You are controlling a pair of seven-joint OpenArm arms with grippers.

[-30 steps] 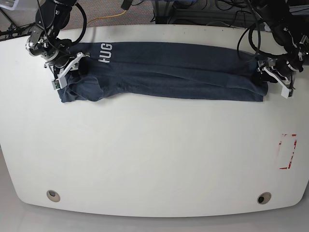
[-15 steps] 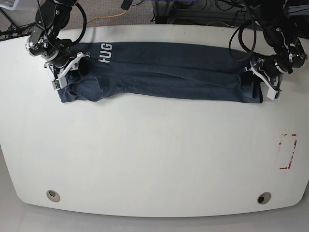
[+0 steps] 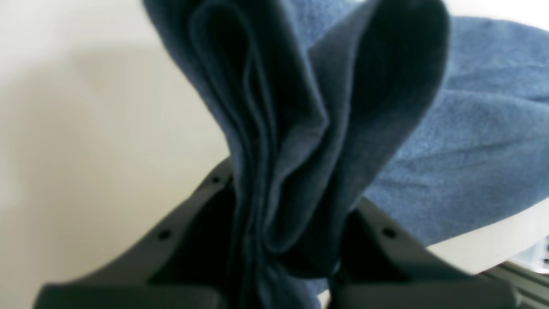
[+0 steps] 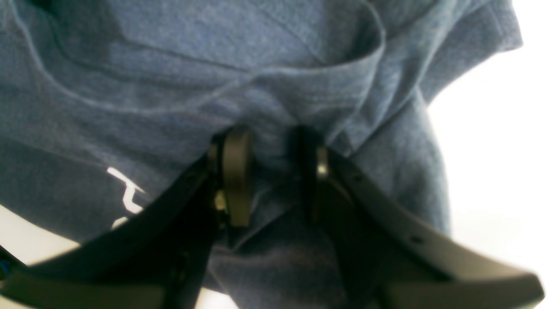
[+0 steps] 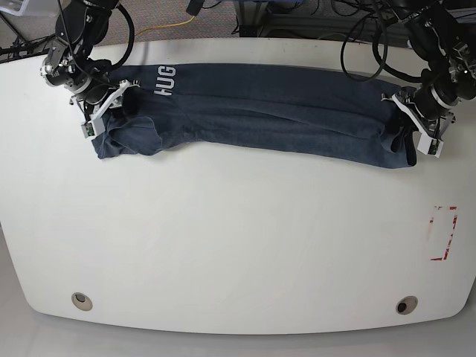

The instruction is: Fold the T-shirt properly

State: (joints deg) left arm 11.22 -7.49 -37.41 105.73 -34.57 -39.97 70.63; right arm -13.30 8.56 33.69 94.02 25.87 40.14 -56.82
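Left jaws (image 5: 410, 146) newly clenched on T-shirt (image 5: 268, 111) hem, right jaws (image 4: 268, 180) gripping collar end, white table (image 5: 238, 245)

We're looking down on what reads as a robotics lab or test bench, not a home. The big white rounded-corner tabletop (image 5: 238, 245) fills the view, with two round metal-ringed holes (image 5: 82, 300) near its front corners and a red-and-white taped rectangle outline (image 5: 444, 233) stuck on at the right. Beyond the far edge we catch bundles of black cables (image 5: 297, 15), a yellow cord (image 5: 167, 28) trailing over grey carpeted floor (image 5: 156, 18), and the corner of a clear plastic bin (image 5: 18, 6) at far left. Two black jointed robot arms (image 5: 74, 44) reach in from the far corners, wires looping off them.
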